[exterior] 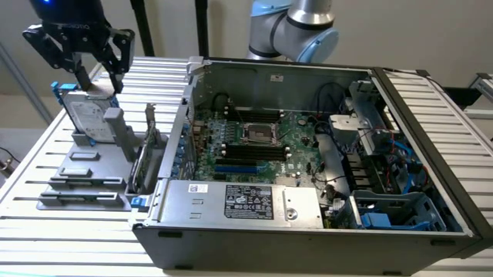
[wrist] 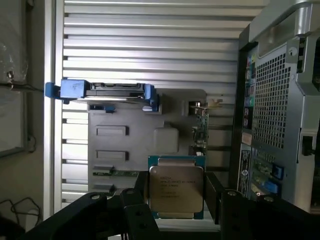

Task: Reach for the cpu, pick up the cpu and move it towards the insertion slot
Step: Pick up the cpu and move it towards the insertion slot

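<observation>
The cpu (wrist: 176,189), a square chip with a silver top and a coloured rim, sits between my gripper's (wrist: 177,200) two dark fingers (wrist: 214,196) in the wrist view. It looks lifted clear of the grey fixture below. In the exterior view, my gripper (exterior: 99,85) hangs at the far left, above the upright hard drive (exterior: 85,112) and outside the computer case. The insertion slot (exterior: 260,134), a shiny silver frame around a dark centre, lies on the motherboard inside the open case. It is well off to the exterior view's right of my gripper.
A grey parts fixture (exterior: 83,173) on the slatted table holds the blue-railed hard drive (wrist: 107,92) and an upright card (exterior: 148,151). The case's left wall (exterior: 185,115) stands between the fixture and the motherboard. Black memory slots (exterior: 254,153) flank the socket.
</observation>
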You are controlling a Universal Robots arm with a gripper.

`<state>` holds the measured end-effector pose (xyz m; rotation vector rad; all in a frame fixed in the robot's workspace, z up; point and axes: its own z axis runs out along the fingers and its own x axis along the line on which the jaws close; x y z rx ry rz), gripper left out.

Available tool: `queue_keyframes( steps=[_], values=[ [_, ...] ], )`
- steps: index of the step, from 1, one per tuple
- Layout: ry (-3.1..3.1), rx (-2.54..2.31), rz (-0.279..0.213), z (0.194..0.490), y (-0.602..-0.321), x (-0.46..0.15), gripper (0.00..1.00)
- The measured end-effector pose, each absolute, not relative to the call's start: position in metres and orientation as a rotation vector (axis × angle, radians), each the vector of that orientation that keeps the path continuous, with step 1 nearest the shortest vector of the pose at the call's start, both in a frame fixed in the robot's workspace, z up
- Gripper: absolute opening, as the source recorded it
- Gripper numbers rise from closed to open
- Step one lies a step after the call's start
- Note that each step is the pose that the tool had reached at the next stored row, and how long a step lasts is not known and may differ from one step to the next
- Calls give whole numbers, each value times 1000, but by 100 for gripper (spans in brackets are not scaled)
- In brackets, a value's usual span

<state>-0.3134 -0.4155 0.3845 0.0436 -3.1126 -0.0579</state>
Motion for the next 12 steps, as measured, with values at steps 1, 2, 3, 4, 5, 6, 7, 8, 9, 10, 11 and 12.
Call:
queue_keyframes(
  steps=[1, 2, 3, 4, 5, 6, 7, 8, 9, 10, 11, 12],
  values=[
    [-3113, 44, -60, 385, -415, -309, 55],
    [-3113, 43, -62, 386, -415, -304, 55],
    [-3112, 44, -63, 386, -415, -300, 55],
    [-3112, 44, -64, 386, -415, -295, 55],
    [-3112, 44, -66, 387, -415, -291, 55],
    [-3112, 44, -67, 387, -415, -286, 55],
    [-3112, 44, -68, 387, -415, -282, 55],
    [-3112, 44, -70, 387, -415, -277, 55],
    [-3112, 44, -71, 387, -414, -273, 55],
    [-3112, 44, -72, 388, -414, -268, 55],
    [-3112, 44, -74, 388, -414, -264, 55],
    [-3111, 44, -76, 388, -414, -259, 55]
  ],
)
